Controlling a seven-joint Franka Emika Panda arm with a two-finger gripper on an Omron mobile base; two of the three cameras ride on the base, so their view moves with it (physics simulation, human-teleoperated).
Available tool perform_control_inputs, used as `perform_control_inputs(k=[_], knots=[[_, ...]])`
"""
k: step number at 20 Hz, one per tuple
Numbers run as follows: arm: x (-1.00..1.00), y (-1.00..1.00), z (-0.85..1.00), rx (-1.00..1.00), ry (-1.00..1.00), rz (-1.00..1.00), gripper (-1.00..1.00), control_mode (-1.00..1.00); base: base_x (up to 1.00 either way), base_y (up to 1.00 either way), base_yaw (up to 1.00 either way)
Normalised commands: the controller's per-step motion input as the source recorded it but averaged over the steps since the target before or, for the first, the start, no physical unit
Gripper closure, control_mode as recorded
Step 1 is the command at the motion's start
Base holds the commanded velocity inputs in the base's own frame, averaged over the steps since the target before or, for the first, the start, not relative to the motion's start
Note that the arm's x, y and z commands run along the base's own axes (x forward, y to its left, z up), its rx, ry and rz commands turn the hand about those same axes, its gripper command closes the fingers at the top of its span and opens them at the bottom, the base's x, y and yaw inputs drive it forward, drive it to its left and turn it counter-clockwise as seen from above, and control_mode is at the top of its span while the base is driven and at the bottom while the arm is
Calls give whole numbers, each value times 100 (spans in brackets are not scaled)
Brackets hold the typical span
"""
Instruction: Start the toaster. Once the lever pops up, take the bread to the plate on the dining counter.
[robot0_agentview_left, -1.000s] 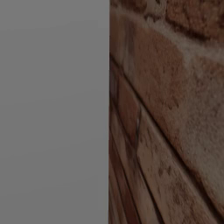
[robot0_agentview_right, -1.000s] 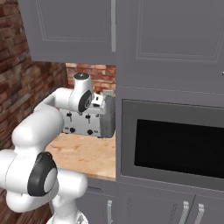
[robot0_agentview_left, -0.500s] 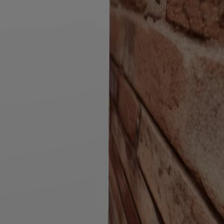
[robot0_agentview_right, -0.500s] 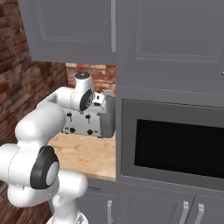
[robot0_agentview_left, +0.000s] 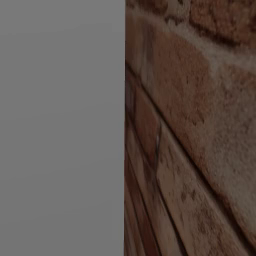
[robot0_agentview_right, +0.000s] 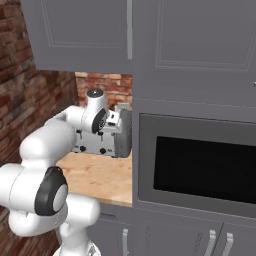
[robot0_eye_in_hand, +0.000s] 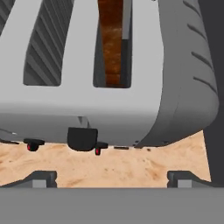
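Silver-grey multi-slot toaster (robot0_eye_in_hand: 109, 78) standing on a light mottled wood countertop (robot0_agentview_right: 97, 175), in a recess below grey upper cabinets (robot0_agentview_right: 85, 35) and just left of a built-in oven with a dark glass door (robot0_agentview_right: 200, 167). Red-brown brick wall (robot0_agentview_right: 25, 100) behind and to the left of the recess; same brick surface seen close up in the left base view (robot0_agentview_left: 190, 130), beside a flat grey panel (robot0_agentview_left: 60, 125).

Tan-brown bread slice with a darker crust edge (robot0_eye_in_hand: 111, 41) seated upright in the right-hand slot, sunk between the slot walls. Slot to its left showing only ribbed inner walls. Dark block-shaped lever (robot0_eye_in_hand: 82, 138) projecting from the near face of the toaster, high on that face, well above the countertop. Two small red-tipped knobs (robot0_eye_in_hand: 33, 145) flanking the lever, one at each side.

White arm's two-finger gripper (robot0_eye_in_hand: 111, 178) positioned over the toaster's near end, looking down along the front face. Fingertips (robot0_eye_in_hand: 41, 178) spread wide apart at the bottom of the hand view, nothing between them, both clear of the lever and of the toaster body. In the right base view, hand (robot0_agentview_right: 111, 121) level with the toaster top, against its upper edge. Whether any part of the hand touches the toaster casing cannot be determined.
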Motion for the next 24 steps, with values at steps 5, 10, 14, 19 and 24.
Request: perform_control_inputs(k=[5,10,14,19,24], knots=[[1,0,-17,0,-7,0,-100,-100,0,0,0],[10,-1,0,0,-1,0,-100,-100,0,0,0],[14,-10,0,1,0,0,-100,-100,0,0,0],[11,-19,0,1,0,0,-100,-100,0,0,0],[11,-2,0,0,0,0,-100,-100,0,0,0]])
